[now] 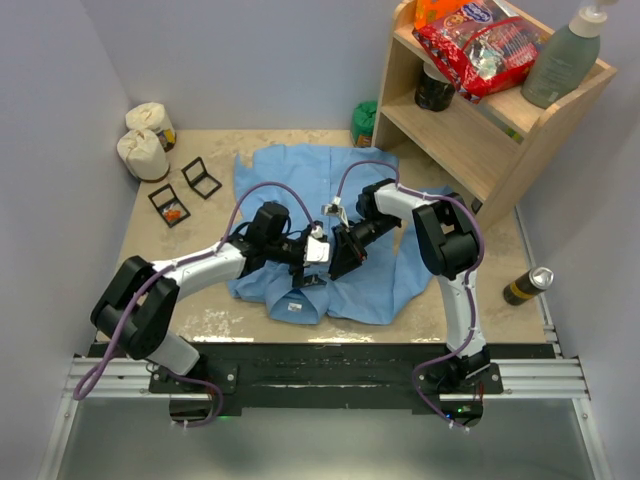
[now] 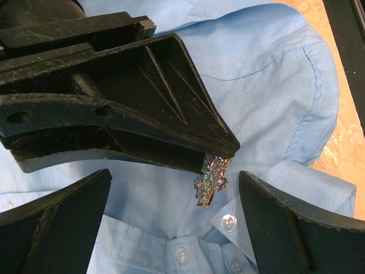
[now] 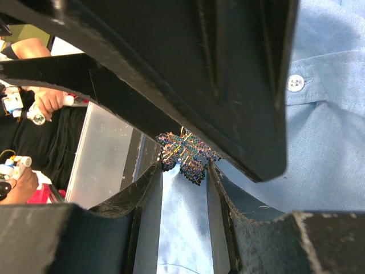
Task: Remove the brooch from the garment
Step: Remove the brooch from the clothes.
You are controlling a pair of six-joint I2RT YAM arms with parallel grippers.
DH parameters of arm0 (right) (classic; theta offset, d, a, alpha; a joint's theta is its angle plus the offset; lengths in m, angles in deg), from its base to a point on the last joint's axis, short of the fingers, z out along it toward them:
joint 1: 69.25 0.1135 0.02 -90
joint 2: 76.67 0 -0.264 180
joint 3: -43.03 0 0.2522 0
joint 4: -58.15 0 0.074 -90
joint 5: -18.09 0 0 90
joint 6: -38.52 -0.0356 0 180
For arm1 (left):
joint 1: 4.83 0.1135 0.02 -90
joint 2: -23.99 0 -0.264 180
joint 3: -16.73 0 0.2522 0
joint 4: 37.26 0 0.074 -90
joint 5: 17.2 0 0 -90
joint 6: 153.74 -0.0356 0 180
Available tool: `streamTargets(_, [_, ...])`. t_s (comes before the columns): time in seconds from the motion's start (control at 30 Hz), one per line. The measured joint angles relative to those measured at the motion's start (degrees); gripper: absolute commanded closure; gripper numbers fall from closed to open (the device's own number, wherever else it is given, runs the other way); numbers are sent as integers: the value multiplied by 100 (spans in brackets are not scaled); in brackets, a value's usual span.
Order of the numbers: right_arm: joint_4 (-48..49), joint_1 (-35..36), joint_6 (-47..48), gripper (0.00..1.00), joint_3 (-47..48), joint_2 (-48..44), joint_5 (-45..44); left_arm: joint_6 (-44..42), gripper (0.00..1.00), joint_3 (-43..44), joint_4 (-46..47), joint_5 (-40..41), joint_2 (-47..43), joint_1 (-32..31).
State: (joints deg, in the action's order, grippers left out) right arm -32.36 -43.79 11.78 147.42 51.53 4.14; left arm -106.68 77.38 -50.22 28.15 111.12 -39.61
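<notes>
Currently your right pincer (image 3: 185, 162) is clamping the iridescent brooch (image 2: 212, 178) between its fingertips, near a white button (image 2: 229, 221). Your left pincer (image 2: 175, 177) is hanging wide apart, its fingers flanking the brooch. The light-blue garment (image 1: 300, 175) is lying crumpled across the middle of the worktop (image 1: 500, 260).

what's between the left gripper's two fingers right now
The iridescent brooch above the light-blue shirt, gripped at its top by the right fingers; the left wrist view shows it.
</notes>
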Motion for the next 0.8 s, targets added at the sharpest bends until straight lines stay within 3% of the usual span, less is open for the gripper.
streamTargets(0.57, [0, -2, 28, 83, -2, 0, 11, 551, 3, -50, 417, 304, 31, -140])
streamTargets(0.8, [-2, 0, 46, 83, -11, 0, 20, 573, 10, -151, 442, 356, 31, -140])
